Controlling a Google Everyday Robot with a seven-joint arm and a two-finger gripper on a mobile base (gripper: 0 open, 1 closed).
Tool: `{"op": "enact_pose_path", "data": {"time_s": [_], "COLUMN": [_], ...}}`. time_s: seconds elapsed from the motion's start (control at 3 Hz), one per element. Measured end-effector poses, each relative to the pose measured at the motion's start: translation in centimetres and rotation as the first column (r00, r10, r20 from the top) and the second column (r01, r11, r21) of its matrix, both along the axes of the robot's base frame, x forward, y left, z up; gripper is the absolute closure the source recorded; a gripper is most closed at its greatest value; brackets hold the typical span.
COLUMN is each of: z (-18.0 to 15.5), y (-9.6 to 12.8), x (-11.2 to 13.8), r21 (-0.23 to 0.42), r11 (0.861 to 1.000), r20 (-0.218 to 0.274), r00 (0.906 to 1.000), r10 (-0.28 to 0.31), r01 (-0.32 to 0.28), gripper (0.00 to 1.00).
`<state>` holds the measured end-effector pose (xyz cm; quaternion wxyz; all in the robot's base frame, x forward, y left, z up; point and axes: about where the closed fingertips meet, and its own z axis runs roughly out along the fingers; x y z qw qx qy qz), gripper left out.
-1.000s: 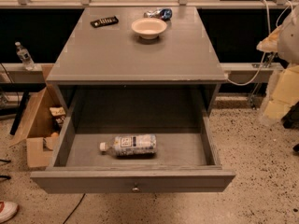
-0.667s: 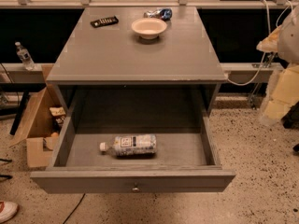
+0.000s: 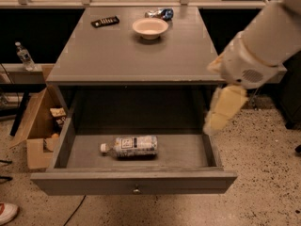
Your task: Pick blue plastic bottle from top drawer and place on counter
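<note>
blue plastic bottle [image 3: 129, 146] lies sideways in open top drawer [image 3: 134, 182]; tool [image 3: 217, 119] hangs by its right wall, grip state unclear.

count: two bottles, the blue plastic bottle [image 3: 129, 146] and a small bottle [image 3: 23, 55] past the left edge. one bowl [image 3: 150, 27], one snack bar, one wrapper [image 3: 160, 13], one gripper [image 3: 217, 119] off the counter's [image 3: 127, 55] front right corner.

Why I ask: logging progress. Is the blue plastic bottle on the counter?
No, the blue plastic bottle lies on its side in the open top drawer, with the gripper near its right wall.
</note>
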<state>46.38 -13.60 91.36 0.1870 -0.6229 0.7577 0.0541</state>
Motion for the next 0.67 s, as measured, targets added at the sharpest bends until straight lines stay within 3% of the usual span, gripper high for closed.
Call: {"op": "enact_pose_path", "data": {"time_s": [0.33,0.67], "z": [-2.60,-2.49], "y": [3.70,4.11], "x": [0.62,0.64], "r21": [0.120,0.134], "r11": [0.992,0.990], "r20": [-0.032,-0.032], "r00": [0.9988,0.9988], "r10": [0.036,0.036], "r01": [-0.031,-0.032], "gripper": [0.00,0.00]}}
